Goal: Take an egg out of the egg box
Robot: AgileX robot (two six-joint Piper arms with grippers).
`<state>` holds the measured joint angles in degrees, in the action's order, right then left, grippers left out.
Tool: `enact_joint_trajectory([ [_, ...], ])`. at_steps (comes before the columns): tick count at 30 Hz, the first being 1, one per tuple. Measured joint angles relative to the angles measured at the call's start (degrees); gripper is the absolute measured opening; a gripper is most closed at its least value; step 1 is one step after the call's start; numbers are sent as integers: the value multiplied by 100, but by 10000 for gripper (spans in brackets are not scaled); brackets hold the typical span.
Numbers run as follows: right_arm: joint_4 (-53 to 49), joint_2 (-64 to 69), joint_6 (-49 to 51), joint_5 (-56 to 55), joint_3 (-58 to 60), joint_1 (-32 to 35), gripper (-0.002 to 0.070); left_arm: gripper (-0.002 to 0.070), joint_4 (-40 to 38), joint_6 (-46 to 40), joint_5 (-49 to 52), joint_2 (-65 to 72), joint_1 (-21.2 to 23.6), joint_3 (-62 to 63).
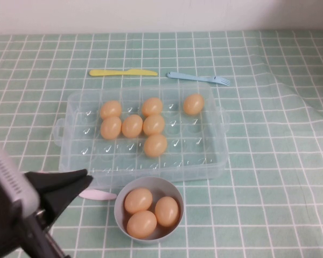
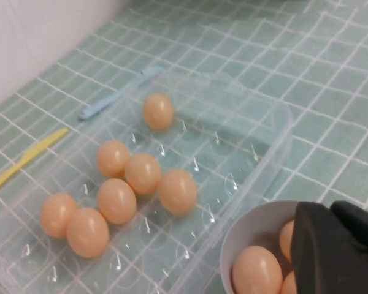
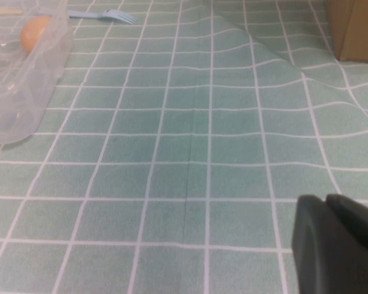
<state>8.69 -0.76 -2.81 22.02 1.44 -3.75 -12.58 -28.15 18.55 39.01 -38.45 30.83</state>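
The clear plastic egg box [image 1: 64, 141] sits mid-table and holds several tan-orange eggs, such as the nearest one [image 1: 155, 145] and a lone one at the far right [image 1: 193, 104]. The box [image 2: 276, 131] and its eggs [image 2: 178, 190] also show in the left wrist view. My left gripper [image 1: 86, 181] is shut and empty. It hovers at the front left, beside the grey-blue bowl [image 1: 172, 186], off the box's front edge. In the left wrist view its fingers [image 2: 328, 245] overlap the bowl [image 2: 257, 223]. My right gripper [image 3: 325, 203] is shut and empty above bare cloth, right of the box [image 3: 24, 104].
The bowl holds three eggs [image 1: 138, 200]. A pink utensil [image 1: 98, 194] lies under the left gripper's tip. A yellow knife [image 1: 123, 72] and a blue fork [image 1: 199, 78] lie behind the box. A brown box [image 3: 356, 27] stands far right. The tablecloth has a raised fold [image 1: 290, 91] there.
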Motion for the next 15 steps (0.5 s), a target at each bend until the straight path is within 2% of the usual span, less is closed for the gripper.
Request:
enact_joint_trajectory([
  [10,0,0,0,0,0,0,-17,-2,-24,38,-326,-357,0,-526],
  [15,0,0,0,0,0,0,-17,-2,-331,74,-325,-357,0,-526],
])
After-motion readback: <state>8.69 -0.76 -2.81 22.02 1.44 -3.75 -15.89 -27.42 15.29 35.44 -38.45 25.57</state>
